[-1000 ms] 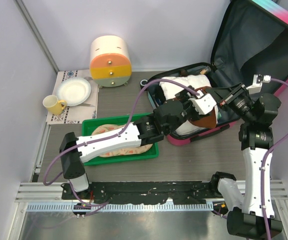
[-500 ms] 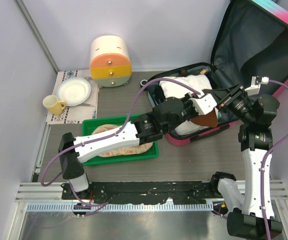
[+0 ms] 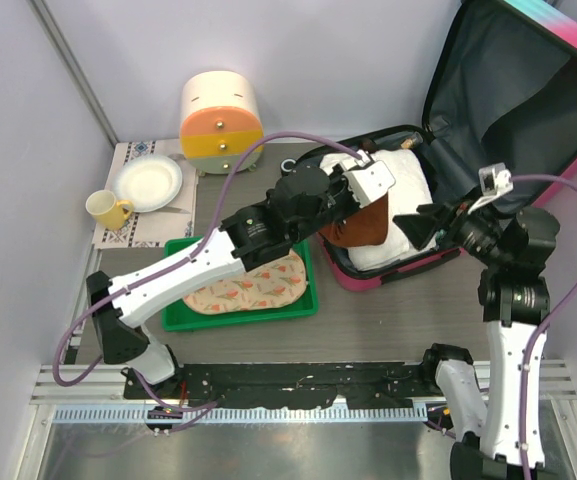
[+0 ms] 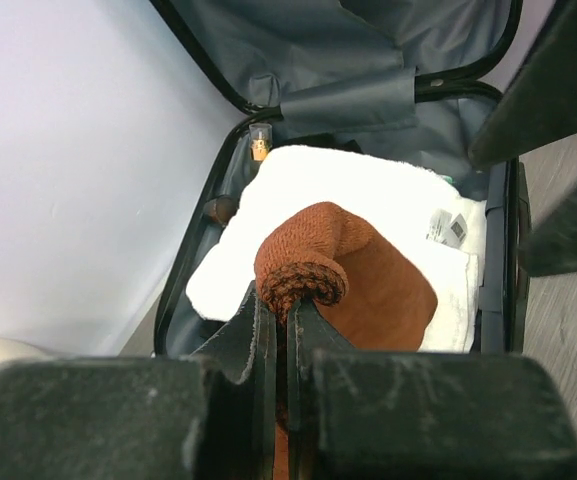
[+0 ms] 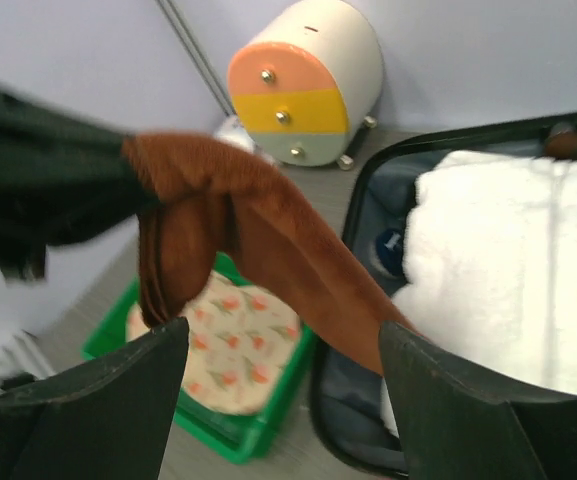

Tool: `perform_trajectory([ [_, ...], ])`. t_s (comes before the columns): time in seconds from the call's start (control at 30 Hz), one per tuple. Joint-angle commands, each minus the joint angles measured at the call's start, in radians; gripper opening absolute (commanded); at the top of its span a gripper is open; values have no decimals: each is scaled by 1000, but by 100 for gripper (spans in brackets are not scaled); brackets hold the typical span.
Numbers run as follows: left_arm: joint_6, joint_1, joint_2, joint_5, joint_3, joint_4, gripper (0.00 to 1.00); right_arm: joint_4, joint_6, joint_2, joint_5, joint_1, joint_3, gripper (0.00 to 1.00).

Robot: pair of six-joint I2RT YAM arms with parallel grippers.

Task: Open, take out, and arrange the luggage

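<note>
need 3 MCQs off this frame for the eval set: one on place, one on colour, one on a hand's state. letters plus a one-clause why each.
1. The floral cloth lies: A on the plate; B in the green tray; C on the towel.
2. The knit piece in the left hand is: A white; B blue; C rust brown.
3. The right hand is: A open, gripping nothing; B shut on the towel; C shut on the knit piece.

Answers:
1 B, the tray's rim frames it.
2 C, the left wrist view shows rust-brown knit pinched between shut fingers.
3 A, its fingers stand wide apart by the open luggage.
</note>
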Motion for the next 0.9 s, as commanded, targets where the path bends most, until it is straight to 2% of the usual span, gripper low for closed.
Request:
perform_trajectory([
  [0.0,15,20,-70,71,42,-14,0,-16,-434,-89,18,2,-99,83],
  [0.03,29,20,-79,78,41,-19,0,-31,-591,-105,8,2,-125,84],
  [0.13,49,24,-93,91,39,-30,0,-58,-840,-119,-23,2,-220,85],
  [0.2,37,27,-98,107,57,-68,0,-109,-991,-106,-42,2,-240,84],
  [0.27,9,32,-103,116,67,-94,0,-147,-1073,-68,-86,2,-250,84],
  [0.33,-9,32,-116,127,70,-102,0,-145,-1103,-31,-108,4,-262,84],
  [0.5,-68,33,-153,127,64,-135,0,-50,-1065,27,-138,11,-282,82],
  [0.57,-80,37,-185,127,38,-160,0,-33,-1053,42,-155,33,-280,72],
  [0.63,-108,49,-239,134,4,-174,0,-31,-1047,47,-149,68,-274,68],
  [0.67,-118,55,-259,140,-34,-175,0,-14,-1042,47,-113,132,-279,53],
  [0.7,-150,78,-279,148,-56,-174,0,7,-1025,49,-83,172,-289,47],
  [0.73,-163,92,-299,168,-73,-178,0,39,-998,46,-54,200,-299,45],
  [0.8,-186,142,-348,202,-111,-188,0,153,-897,46,65,371,-325,71],
  [0.87,-195,168,-383,242,-137,-198,0,243,-848,53,148,477,-338,87],
])
